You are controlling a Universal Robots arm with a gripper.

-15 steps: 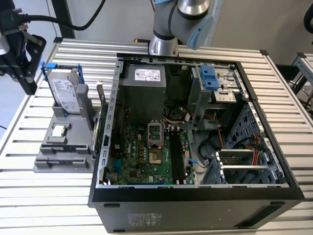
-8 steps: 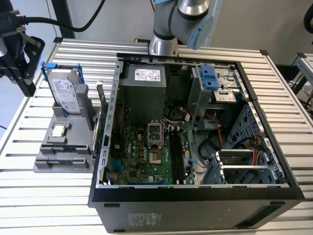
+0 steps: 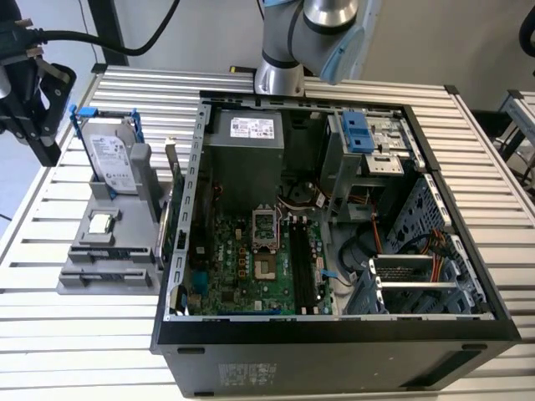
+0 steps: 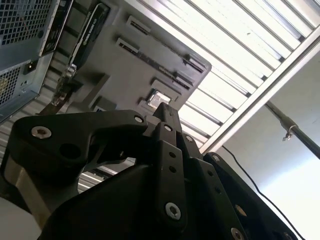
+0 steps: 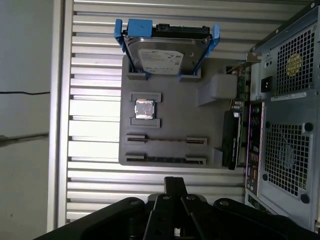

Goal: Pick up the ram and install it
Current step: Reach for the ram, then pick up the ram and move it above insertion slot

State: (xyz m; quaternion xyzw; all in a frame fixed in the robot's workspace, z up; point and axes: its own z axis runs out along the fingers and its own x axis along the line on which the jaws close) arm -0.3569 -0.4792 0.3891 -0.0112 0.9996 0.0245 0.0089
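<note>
Hand (image 5: 175, 181) well clear of ram (image 5: 165, 160)

On my slatted metal surface (image 3: 100, 351), the open black computer case (image 3: 334, 359) sits at the exterior view's right of the grey plastic holder tray (image 3: 125, 276). On that tray, the silver hard drive (image 3: 109, 159) stands farthest back, the small square processor chip (image 3: 100, 223) lies mid-tray, and the ram (image 5: 165, 160) lies nearest.

The round silver robot arm (image 3: 280, 77) is wearing a light blue cap (image 3: 347, 50). The black metal gripper (image 5: 175, 182) is showing shiny round screws (image 4: 173, 211), and a thick black cable (image 3: 77, 37) is running off it.
</note>
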